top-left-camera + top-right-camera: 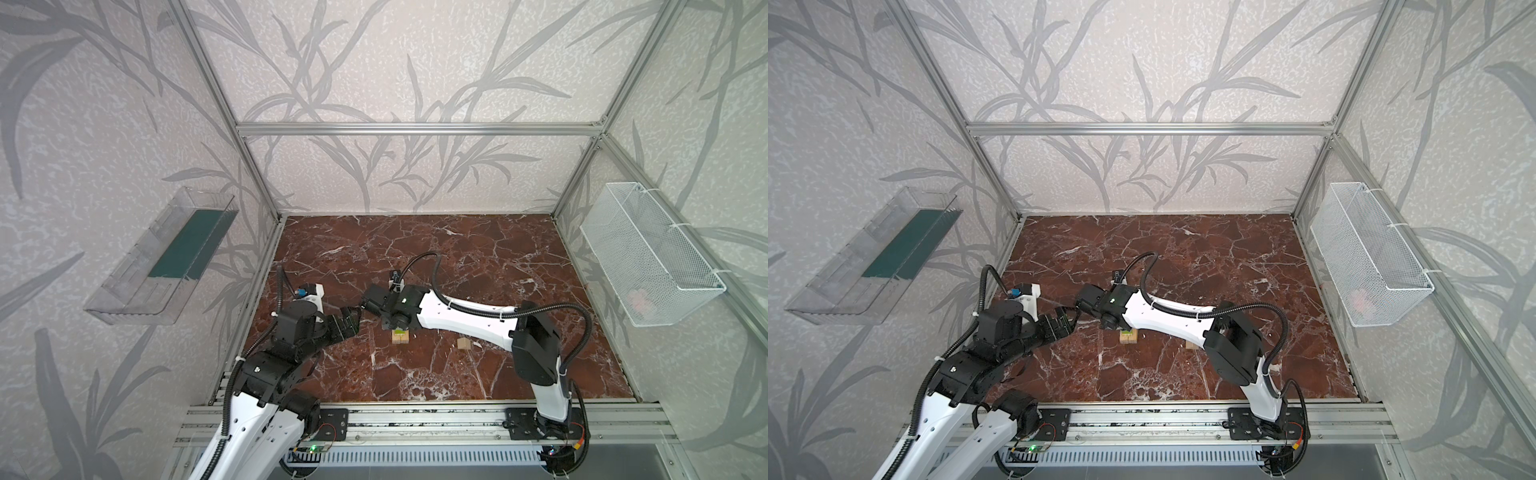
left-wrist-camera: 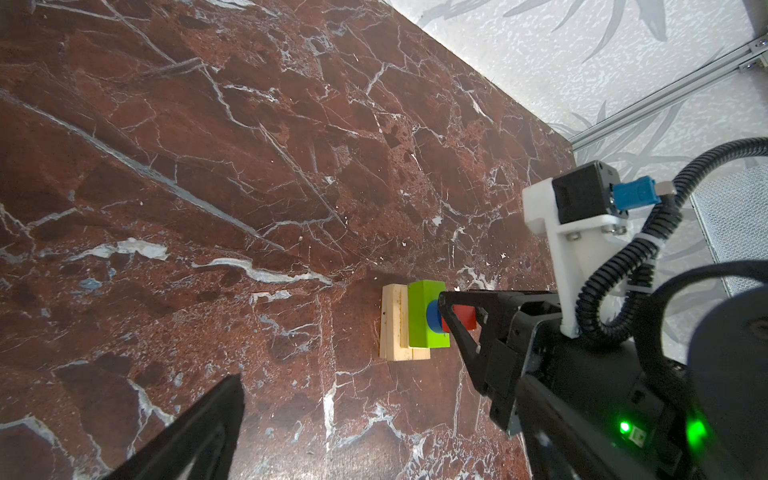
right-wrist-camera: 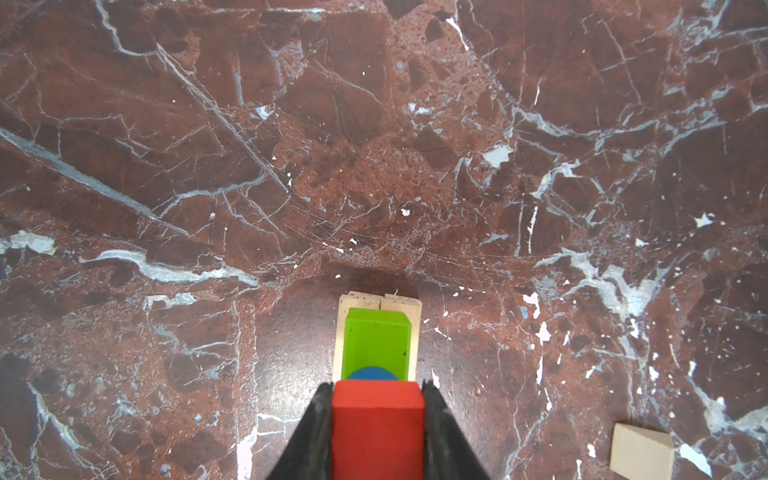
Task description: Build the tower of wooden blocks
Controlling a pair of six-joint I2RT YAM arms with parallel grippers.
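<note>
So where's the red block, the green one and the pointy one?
red block [image 3: 378, 428]: right wrist view, middle of its visible face.
green block [image 3: 377, 345]: right wrist view, its top face.
pointy piece [image 3: 642, 455]: right wrist view, its flat face.

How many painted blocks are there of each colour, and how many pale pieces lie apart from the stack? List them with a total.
Green block: 1
Blue piece: 1
Red cube: 1
Pale pointed piece, lying apart: 1
Total: 4
The pale planks under the green block are left out; their layers hide one another.
</note>
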